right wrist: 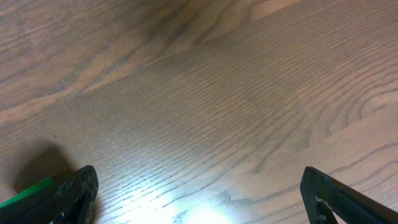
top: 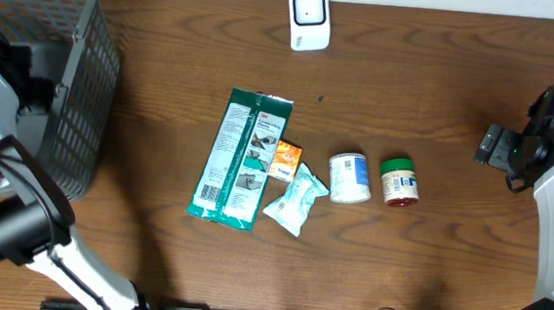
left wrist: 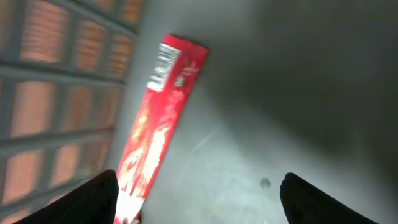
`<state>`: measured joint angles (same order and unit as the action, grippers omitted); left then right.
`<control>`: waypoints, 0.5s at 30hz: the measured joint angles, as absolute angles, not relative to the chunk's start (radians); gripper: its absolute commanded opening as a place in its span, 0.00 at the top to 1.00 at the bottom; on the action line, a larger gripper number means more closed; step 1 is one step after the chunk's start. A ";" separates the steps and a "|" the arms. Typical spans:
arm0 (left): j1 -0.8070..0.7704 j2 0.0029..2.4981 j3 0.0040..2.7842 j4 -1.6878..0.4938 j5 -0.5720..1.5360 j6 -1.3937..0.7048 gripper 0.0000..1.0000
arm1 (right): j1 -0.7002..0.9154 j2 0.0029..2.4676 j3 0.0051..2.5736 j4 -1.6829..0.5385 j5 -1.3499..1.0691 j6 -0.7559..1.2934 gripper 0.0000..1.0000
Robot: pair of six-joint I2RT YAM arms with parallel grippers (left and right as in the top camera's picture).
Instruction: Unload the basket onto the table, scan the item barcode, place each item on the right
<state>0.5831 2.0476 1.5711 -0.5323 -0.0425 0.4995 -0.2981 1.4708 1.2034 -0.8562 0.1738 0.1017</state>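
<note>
dark wood-grain table (top: 424,283) w/ a small white scanner (top: 308,17) standing at its far edge, face toward the robot. everything else sits relative to that scanner.

well off to the robot's left of the scanner is a grey mesh basket (top: 57,91), and the left arm reaches down into it. the left gripper (left wrist: 199,199) has its jaws wide apart w/ nothing between them, hanging over the basket floor. just beside it lies a red box (left wrist: 158,124), slanted against the mesh wall. my guess is the basket is where items get picked from, so this one looks next.

the red box is long, flat and thin, glossy, w/ pale print and a white barcode patch (left wrist: 161,62) at its far end. view's blurry, can't read more.

in front of the scanner, nearer the robot, the other items wait in a loose row:
- green flat pack (top: 241,157)
- small orange packet (top: 285,160), touching the green pack
- pale crinkly pouch (top: 296,200)
- white can (top: 350,177) on its side
- green-lidded jar (top: 399,180), also lying down

likely laid out there so either arm can reach them and the scanner.

far to the robot's right of the scanner, the right gripper (right wrist: 199,199) hovers over bare wood, jaws fully apart, empty. prob. parked clear of the row.
</note>
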 measured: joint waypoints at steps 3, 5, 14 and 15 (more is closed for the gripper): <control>0.594 2.096 1.571 -0.522 -0.034 0.540 0.16 | -0.298 1.471 1.203 -0.856 0.174 0.102 0.01; 0.605 2.112 1.571 -0.508 -0.025 0.559 0.16 | -0.298 1.471 1.203 -0.856 0.174 0.102 0.01; 0.679 2.112 1.571 -0.476 0.115 0.587 0.15 | -0.298 1.471 1.203 -0.856 0.174 0.102 0.01; 0.686 2.112 1.571 -0.473 0.134 0.589 0.15 | -0.298 1.471 1.203 -0.856 0.174 0.102 0.01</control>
